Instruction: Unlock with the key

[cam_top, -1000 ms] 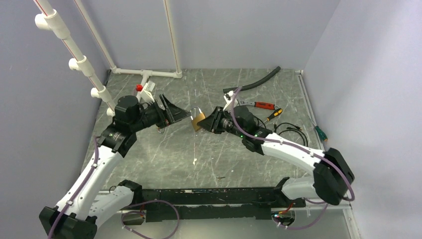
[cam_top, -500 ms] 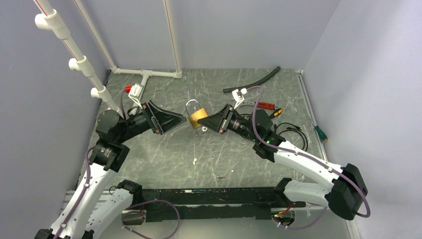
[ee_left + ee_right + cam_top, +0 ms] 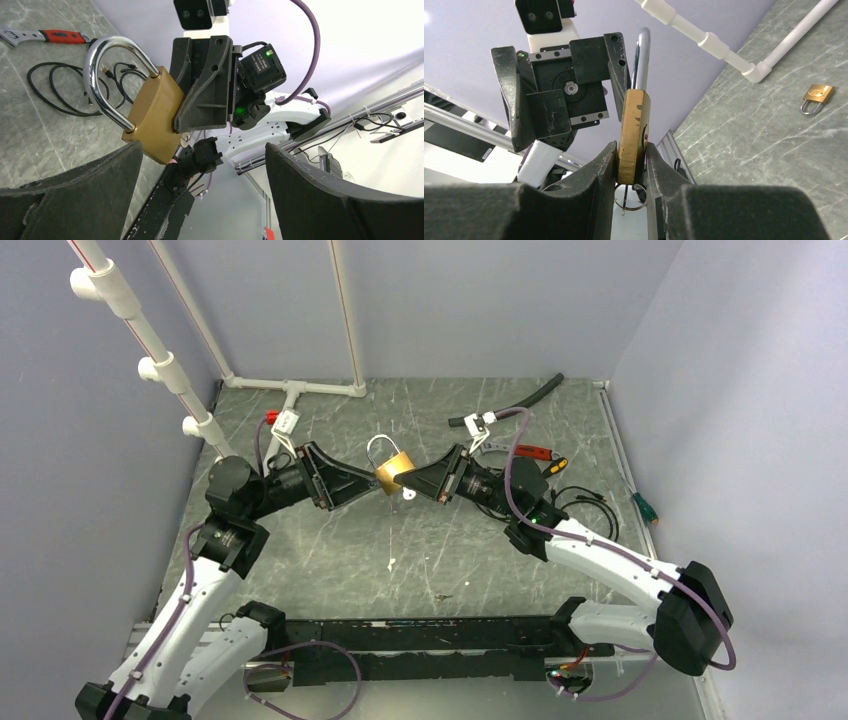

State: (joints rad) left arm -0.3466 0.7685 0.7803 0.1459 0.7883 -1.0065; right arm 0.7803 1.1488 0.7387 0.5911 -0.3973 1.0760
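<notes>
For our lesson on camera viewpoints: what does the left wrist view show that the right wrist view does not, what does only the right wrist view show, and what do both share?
Only the left wrist view: the red-handled tool and the coiled black cable on the table, plus the held lock's broad face.
Only the right wrist view: a second small padlock lying on the table, with the held lock seen edge-on.
Both: the brass padlock clamped in the right gripper, and the left gripper open, facing it.
</notes>
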